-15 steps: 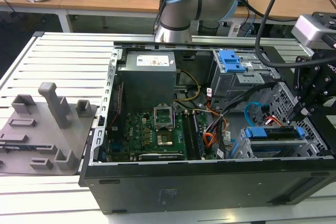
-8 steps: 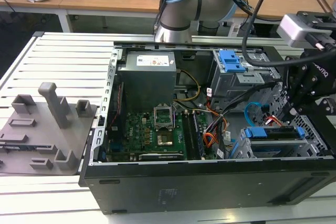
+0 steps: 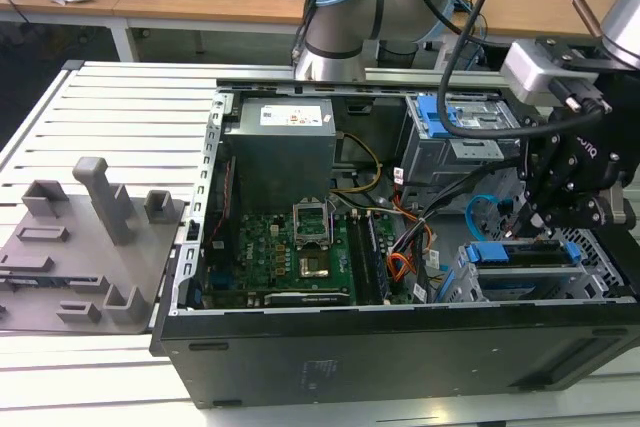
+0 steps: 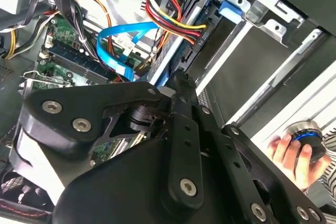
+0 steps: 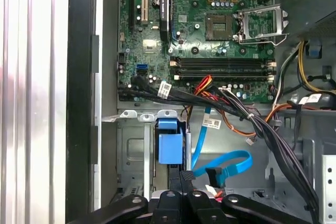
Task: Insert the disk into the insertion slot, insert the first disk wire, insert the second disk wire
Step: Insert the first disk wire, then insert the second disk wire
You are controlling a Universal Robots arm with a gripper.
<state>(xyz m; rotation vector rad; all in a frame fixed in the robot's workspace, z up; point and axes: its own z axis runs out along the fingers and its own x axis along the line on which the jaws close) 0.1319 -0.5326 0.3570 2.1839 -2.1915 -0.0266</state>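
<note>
The disk's blue carrier (image 3: 520, 252) sits inside the insertion slot (image 3: 462, 285), a perforated grey cage at the case's front corner on the exterior view's right. Its blue end (image 5: 170, 141) shows in the first wrist view between the cage walls (image 5: 131, 153). My gripper (image 3: 530, 227) hangs right over that cage. Its fingers (image 5: 182, 176) look pressed together with nothing visible between them. A black plug with red, yellow and black wires (image 4: 202, 38) sits just beyond the fingertips (image 4: 181, 80). A flat blue cable (image 5: 226, 162) loops beside them, its black plug (image 5: 212, 174) lying loose.
The open computer case holds a motherboard (image 3: 300, 247), a power supply (image 3: 280, 147) and a taller bay with a blue latch (image 3: 450, 132). Bundled black cables (image 5: 247, 116) cross above the cage. A person's hand (image 4: 289, 153) holds a round object outside the case. Grey fixtures (image 3: 90, 237) stand at the exterior view's left.
</note>
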